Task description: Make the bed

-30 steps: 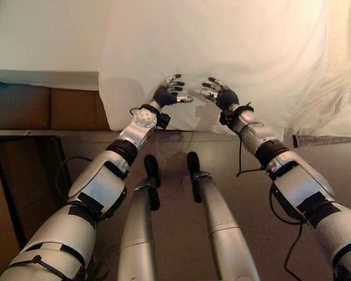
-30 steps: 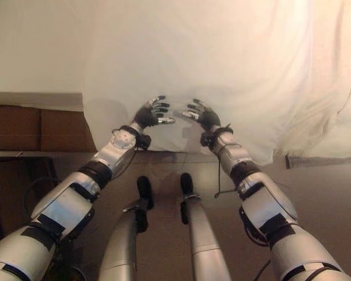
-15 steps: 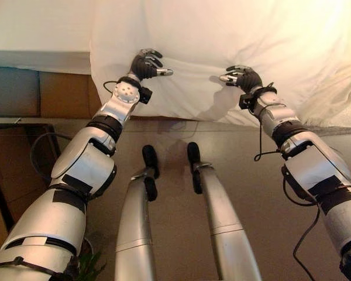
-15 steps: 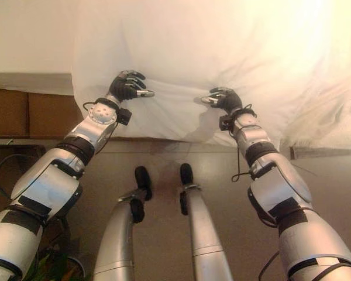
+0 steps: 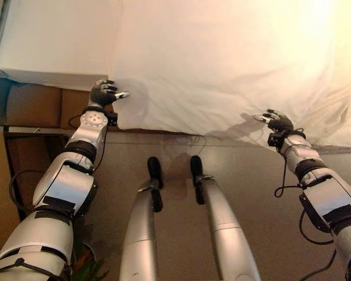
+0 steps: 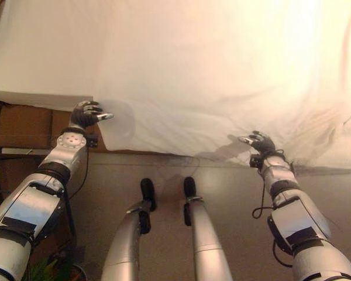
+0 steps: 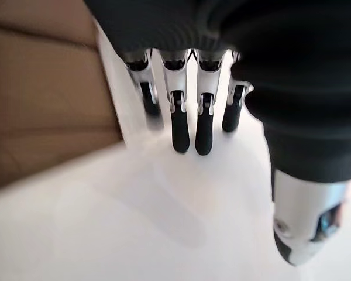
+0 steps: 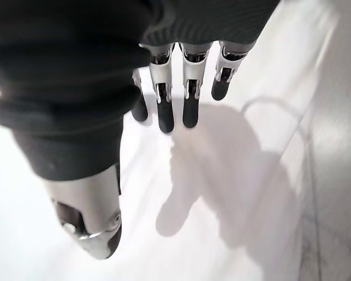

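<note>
White sheet (image 5: 222, 64): left hand (image 5: 103, 92) and right hand (image 5: 277, 121) wide apart at its hanging edge, fingers relaxed, grasping nothing, likely smoothing.

We see a brown box (image 5: 38, 105) on the floor (image 5: 245, 170), tucked against the bed's near-left corner, and a dark frame (image 5: 11, 158) standing just before it.

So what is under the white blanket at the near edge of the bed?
Beside the left hand, the white blanket ends and shows a white mattress on a brown bed base. Further along, toward the right hand, it hangs down, hiding everything underneath.
</note>
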Robot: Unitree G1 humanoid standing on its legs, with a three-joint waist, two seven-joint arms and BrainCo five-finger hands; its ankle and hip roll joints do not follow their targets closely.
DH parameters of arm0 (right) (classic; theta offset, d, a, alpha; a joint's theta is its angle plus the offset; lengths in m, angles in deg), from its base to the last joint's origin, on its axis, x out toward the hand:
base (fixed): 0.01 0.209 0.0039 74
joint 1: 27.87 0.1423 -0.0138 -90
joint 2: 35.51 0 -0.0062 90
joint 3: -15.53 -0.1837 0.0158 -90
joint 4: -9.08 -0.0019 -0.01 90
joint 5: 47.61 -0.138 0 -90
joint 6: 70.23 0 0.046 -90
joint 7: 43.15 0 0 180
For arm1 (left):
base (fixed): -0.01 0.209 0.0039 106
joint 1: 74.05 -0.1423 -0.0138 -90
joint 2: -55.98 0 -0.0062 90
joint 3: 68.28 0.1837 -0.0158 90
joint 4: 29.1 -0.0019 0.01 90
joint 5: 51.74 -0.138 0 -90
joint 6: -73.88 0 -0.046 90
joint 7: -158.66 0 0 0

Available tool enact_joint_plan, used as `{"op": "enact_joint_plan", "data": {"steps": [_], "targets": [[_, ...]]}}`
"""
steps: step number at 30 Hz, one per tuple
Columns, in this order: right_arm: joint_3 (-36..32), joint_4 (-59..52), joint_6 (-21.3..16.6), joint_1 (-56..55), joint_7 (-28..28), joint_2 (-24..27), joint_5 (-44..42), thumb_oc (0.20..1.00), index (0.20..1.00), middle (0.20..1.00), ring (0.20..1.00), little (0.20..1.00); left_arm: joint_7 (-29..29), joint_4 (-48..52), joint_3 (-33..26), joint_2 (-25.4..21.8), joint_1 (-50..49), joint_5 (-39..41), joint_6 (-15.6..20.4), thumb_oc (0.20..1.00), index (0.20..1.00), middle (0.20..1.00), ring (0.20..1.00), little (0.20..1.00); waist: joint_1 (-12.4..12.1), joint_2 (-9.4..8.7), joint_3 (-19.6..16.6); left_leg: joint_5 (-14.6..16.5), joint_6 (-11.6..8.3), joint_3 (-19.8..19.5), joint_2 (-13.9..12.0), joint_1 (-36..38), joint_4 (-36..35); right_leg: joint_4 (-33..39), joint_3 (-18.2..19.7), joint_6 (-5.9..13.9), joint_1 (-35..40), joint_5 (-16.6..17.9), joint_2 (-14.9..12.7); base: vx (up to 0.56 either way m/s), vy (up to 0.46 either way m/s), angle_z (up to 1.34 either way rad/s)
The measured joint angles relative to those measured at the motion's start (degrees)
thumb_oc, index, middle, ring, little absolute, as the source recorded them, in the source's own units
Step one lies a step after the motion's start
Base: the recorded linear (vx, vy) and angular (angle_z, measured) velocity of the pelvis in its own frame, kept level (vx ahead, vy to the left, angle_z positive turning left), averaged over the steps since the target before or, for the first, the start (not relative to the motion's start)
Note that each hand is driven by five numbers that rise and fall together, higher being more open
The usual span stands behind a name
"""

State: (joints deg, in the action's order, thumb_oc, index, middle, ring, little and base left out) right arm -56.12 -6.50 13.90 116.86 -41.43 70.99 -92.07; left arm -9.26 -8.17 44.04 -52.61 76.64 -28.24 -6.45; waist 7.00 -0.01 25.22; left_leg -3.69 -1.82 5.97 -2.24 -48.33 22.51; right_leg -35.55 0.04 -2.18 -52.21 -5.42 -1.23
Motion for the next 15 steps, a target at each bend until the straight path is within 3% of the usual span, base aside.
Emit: {"op": "enact_joint_plan", "data": {"steps": [5, 6, 7, 8, 12, 15], "targets": [[-4.6, -0.7, -0.6, -7.6, 0.1, -0.9, -0.1, 1.0, 1.0, 1.0, 1.0, 1.0, -0.9, 2.2, -1.2, 1.9, -10.5, -0.4, 0.9, 1.0, 1.0, 1.0, 1.0, 1.0, -0.2, 0.31, -0.4, -2.1, -0.67, -1.5, 0.4, 14.4, -10.8, 8.5, -1.5, 0.35, 14.1, -0.6, 0.1, 0.11, 0.012, 0.18], [-4.6, -0.4, -0.7, -9.2, 0.0, -1.1, 0.0, 1.0, 1.0, 1.0, 1.0, 1.0, -1.4, 2.6, 0.0, 2.5, -12.6, -0.6, 1.2, 1.0, 1.0, 1.0, 1.0, 1.0, -0.1, 0.55, -2.0, -2.6, -0.6, -1.7, 0.5, 15.7, -12.3, 9.4, -1.5, 0.36, 15.3, -0.2, 0.2, 0.19, 0.058, 0.07], [-6.3, -2.2, -1.0, -11.4, -0.2, -1.7, 0.1, 1.0, 1.0, 1.0, 1.0, 1.0, -2.2, 4.4, -3.7, 4.0, -15.2, -1.5, 1.6, 1.0, 1.0, 1.0, 1.0, 1.0, -0.4, 0.71, -1.9, -4.1, -0.4, -1.3, 0.3, 19.7, -16.2, 12.4, -1.9, 0.2, 19.0, 0.8, 0.4, 0.23, 0.084, 0.07], [-6.5, -2.2, -1.1, -12.7, -0.5, -2.4, 0.1, 1.0, 1.0, 1.0, 1.0, 1.0, -2.5, 4.3, -3.8, 5.0, -16.4, -1.5, 1.6, 1.0, 1.0, 1.0, 1.0, 1.0, -0.4, 0.77, -1.9, -4.8, -0.36, -1.5, 0.4, 22.6, -18.6, 14.5, -2.0, 0.29, 21.9, 1.1, 0.5, 0.1, 0.059, 0.09], [-5.6, -4.4, -1.5, -19.3, -0.7, -6.4, 1.5, 1.0, 1.0, 1.0, 1.0, 1.0, -4.2, 4.8, -3.1, 8.6, -22.7, -1.5, 3.0, 1.0, 1.0, 1.0, 1.0, 1.0, -0.2, 1.15, -5.9, -5.2, -0.01, -1.6, 0.4, 29.5, -23.8, 21.4, -2.0, 1.34, 29.5, 2.3, 0.8, 0.09, 0.064, -0.01], [-5.5, -6.5, -1.8, -24.4, -1.5, -12.6, 2.3, 1.0, 1.0, 1.0, 1.0, 1.0, -5.5, 4.9, -4.5, 13.5, -27.9, -1.3, 3.5, 1.0, 1.0, 1.0, 1.0, 1.0, -0.2, 0.92, -7.1, -5.5, 0.35, -1.3, 0.4, 36.1, -27.1, 28.6, -1.7, 1.96, 37.8, 4.6, 1.0, 0.08, 0.05, -0.08]]}}
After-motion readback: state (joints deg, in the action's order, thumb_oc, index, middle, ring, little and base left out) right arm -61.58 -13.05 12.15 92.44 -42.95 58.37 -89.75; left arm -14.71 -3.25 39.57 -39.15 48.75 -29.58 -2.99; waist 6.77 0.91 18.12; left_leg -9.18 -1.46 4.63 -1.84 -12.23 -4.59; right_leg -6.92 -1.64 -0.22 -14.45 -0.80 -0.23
